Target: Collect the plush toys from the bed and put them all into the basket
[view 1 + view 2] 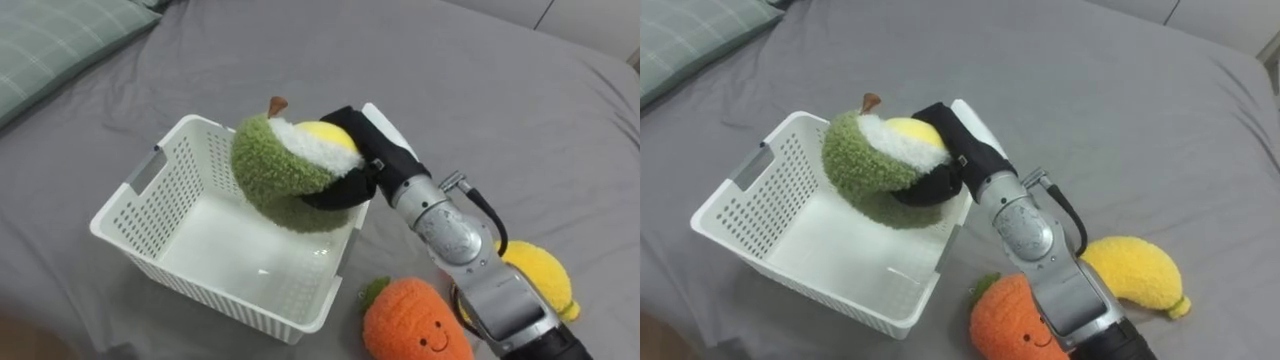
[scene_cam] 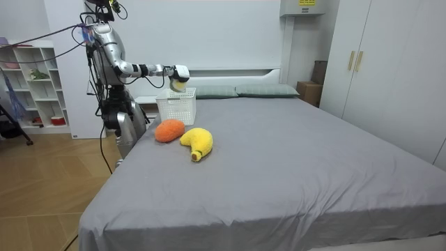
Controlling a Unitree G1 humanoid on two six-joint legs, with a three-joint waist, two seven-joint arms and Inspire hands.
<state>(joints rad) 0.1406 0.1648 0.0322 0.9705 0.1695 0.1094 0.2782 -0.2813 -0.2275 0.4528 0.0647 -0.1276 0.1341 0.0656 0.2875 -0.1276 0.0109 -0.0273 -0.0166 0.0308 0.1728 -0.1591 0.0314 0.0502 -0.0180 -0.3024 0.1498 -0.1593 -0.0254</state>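
Observation:
My right hand [image 1: 352, 165] [image 1: 943, 150] [image 2: 178, 72] is shut on a green plush avocado [image 1: 290, 170] [image 1: 880, 170] with a cream and yellow inside and a brown stem. It holds the toy over the right side of a white slotted basket [image 1: 150, 215] [image 1: 740, 200] [image 2: 175, 108] that stands on the grey bed [image 1: 480, 90] [image 2: 293, 174]. An orange plush carrot [image 1: 415, 325] [image 1: 1015, 325] [image 2: 168, 130] lies just right of the basket's near corner. A yellow plush banana [image 1: 540, 275] [image 1: 1135, 272] [image 2: 198, 142] lies beyond my forearm to the right.
A pale checked pillow [image 1: 55, 40] [image 1: 690, 35] lies at the far left of the bed. In the room view I stand at the bed's side near the headboard, with white shelves [image 2: 31, 84] behind me and wardrobes [image 2: 390, 63] across the room.

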